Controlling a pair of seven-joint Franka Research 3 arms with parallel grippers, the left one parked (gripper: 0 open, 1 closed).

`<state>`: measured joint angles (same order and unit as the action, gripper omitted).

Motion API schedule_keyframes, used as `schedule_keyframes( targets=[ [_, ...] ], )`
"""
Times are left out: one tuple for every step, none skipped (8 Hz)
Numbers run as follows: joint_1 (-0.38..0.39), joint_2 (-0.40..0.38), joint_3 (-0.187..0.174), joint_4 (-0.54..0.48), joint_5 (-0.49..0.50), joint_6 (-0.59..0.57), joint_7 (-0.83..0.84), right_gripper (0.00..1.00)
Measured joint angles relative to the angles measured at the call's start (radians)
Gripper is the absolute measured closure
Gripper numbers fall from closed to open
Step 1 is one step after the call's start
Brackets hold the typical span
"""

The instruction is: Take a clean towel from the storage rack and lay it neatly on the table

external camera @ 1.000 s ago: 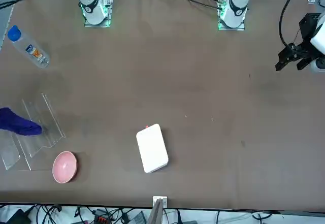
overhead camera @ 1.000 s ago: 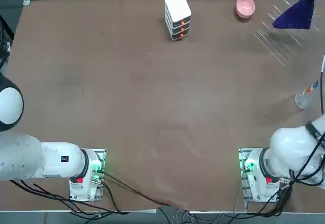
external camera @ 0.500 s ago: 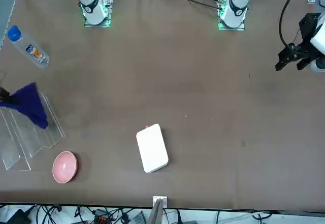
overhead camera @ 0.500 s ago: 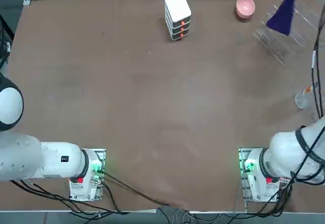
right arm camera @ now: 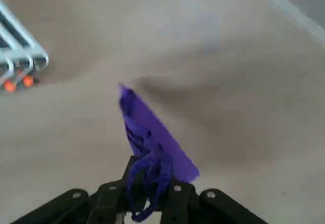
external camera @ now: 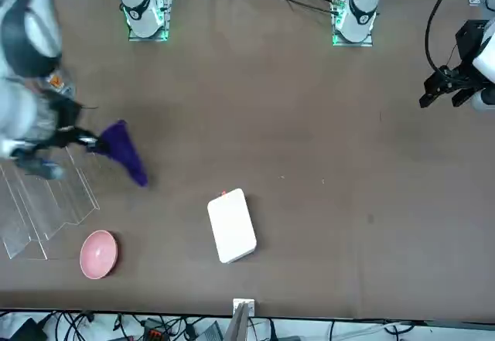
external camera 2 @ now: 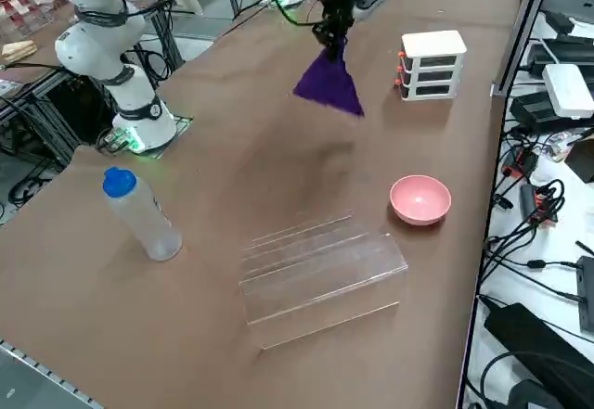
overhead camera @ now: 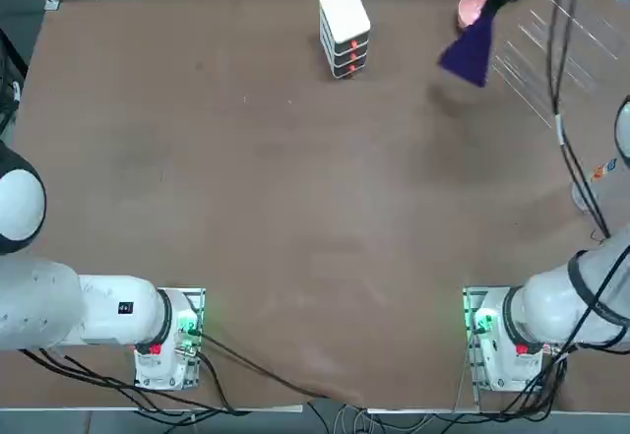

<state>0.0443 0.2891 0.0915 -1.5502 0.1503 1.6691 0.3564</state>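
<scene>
Towel (overhead camera: 469,52) hung pinched in closed right gripper (right arm camera: 148,196), upper right of top view, above table (overhead camera: 295,188), clear of storage rack (external camera 2: 320,265).

Wide bare bench (overhead camera: 295,208) at centre; along far edge stand white box (overhead camera: 345,29), pink bowl (external camera 2: 420,198), storage rack (external camera 2: 320,265).

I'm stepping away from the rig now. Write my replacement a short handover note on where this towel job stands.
Right gripper: shut on the purple towel, held up in the air above the table.
Towel: hangs bunched from one pinched edge, clear of the storage rack, between the rack and the white stacked box.
Done: towel taken off the rack.
Left: lower it and spread it flat on open tabletop.
</scene>
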Motion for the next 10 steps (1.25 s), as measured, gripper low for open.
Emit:
schedule_keyframes(
  targets=[
    [0.022, -0.002, 0.0, -0.037, 0.014, 0.012, 0.003, 0.95],
    [0.022, -0.009, -0.003, -0.068, 0.052, 0.016, 0.001, 0.95],
    [0.019, -0.019, -0.01, -0.097, 0.091, 0.028, -0.006, 0.95],
    [0.017, -0.026, -0.014, -0.136, 0.112, 0.064, -0.02, 0.95],
    [0.018, -0.028, -0.014, -0.179, 0.121, 0.102, -0.038, 0.95],
    [0.026, -0.029, -0.012, -0.206, 0.123, 0.119, -0.047, 0.95],
    [0.035, -0.036, -0.009, -0.221, 0.124, 0.123, -0.047, 0.95],
    [0.052, -0.049, -0.007, -0.232, 0.126, 0.124, -0.047, 0.95],
    [0.079, -0.06, -0.005, -0.237, 0.134, 0.124, -0.042, 0.95],
    [0.106, -0.07, -0.004, -0.242, 0.152, 0.126, -0.035, 0.95]
  ],
)
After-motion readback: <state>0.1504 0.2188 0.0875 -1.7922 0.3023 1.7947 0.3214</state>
